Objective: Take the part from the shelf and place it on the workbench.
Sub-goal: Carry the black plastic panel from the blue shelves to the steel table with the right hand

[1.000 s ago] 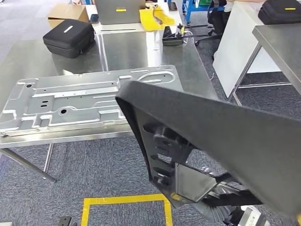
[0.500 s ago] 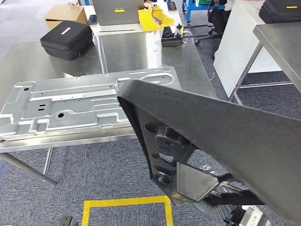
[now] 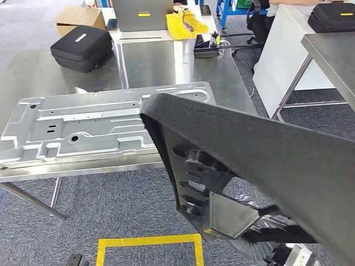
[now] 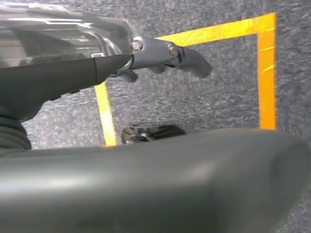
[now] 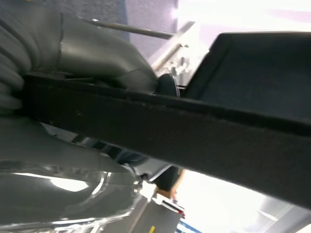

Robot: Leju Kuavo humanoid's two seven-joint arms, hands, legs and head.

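Observation:
A large flat black part (image 3: 268, 155) with a ribbed underside is tilted in the air over the carpet, in front of the steel workbench (image 3: 167, 61). My right hand (image 5: 66, 53) grips the part (image 5: 183, 126) along its edge, thumb on one face and fingers on the other. In the head view the part hides most of that hand. My left hand (image 4: 128, 179) hangs over the floor with its fingers (image 4: 165, 53) apart from the thumb and nothing in it.
A stamped silver metal panel (image 3: 92, 122) covers the workbench's near half. Behind it lie a black case (image 3: 81, 47), a cardboard box (image 3: 79, 16) and a yellow piece (image 3: 184, 25). Yellow tape (image 3: 146, 241) marks a square on the carpet. Another steel table (image 3: 330, 55) stands at right.
The whole picture has shifted a little, so the camera moved. The black part stays in my right hand in the same pose.

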